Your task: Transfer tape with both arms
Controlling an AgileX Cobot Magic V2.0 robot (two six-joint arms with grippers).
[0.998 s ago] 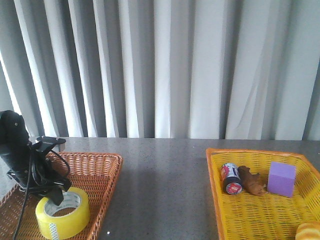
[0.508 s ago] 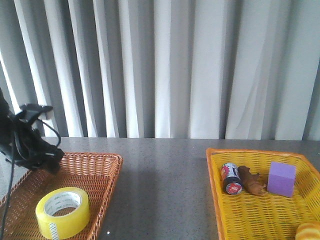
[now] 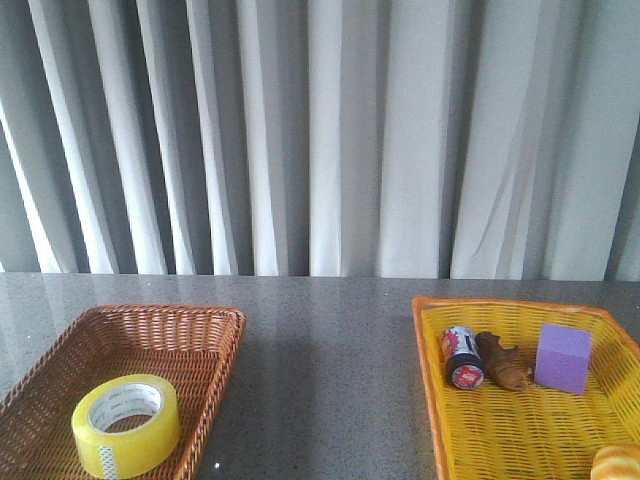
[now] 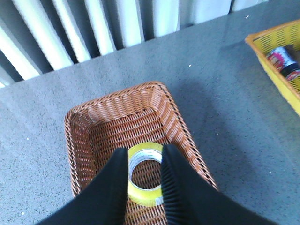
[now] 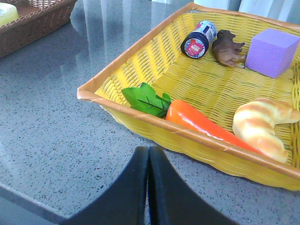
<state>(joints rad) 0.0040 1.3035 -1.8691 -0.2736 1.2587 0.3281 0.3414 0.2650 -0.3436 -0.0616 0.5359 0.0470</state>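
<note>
The tape (image 3: 125,425), a yellow roll with a white printed core, lies flat in the near part of the brown wicker basket (image 3: 228,335). Neither arm shows in the front view. In the left wrist view my left gripper (image 4: 145,151) is open and hangs well above the basket (image 4: 115,96); the tape (image 4: 146,193) appears between its two black fingers, untouched. My right gripper (image 5: 148,149) is shut with nothing in it, over the grey table just outside the yellow basket (image 5: 122,56). A corner of the tape (image 5: 5,11) shows far off in the right wrist view.
The yellow basket (image 3: 428,350) at the right holds a small red-and-white can (image 3: 463,357), a brown toy animal (image 3: 503,362), a purple block (image 3: 563,357), a croissant (image 5: 260,122) and a toy carrot (image 5: 201,121). Grey curtains hang behind the table.
The left arm rose from beside the tape, went up and to the left, and has left the front view. The tape stays in the brown basket.
</note>
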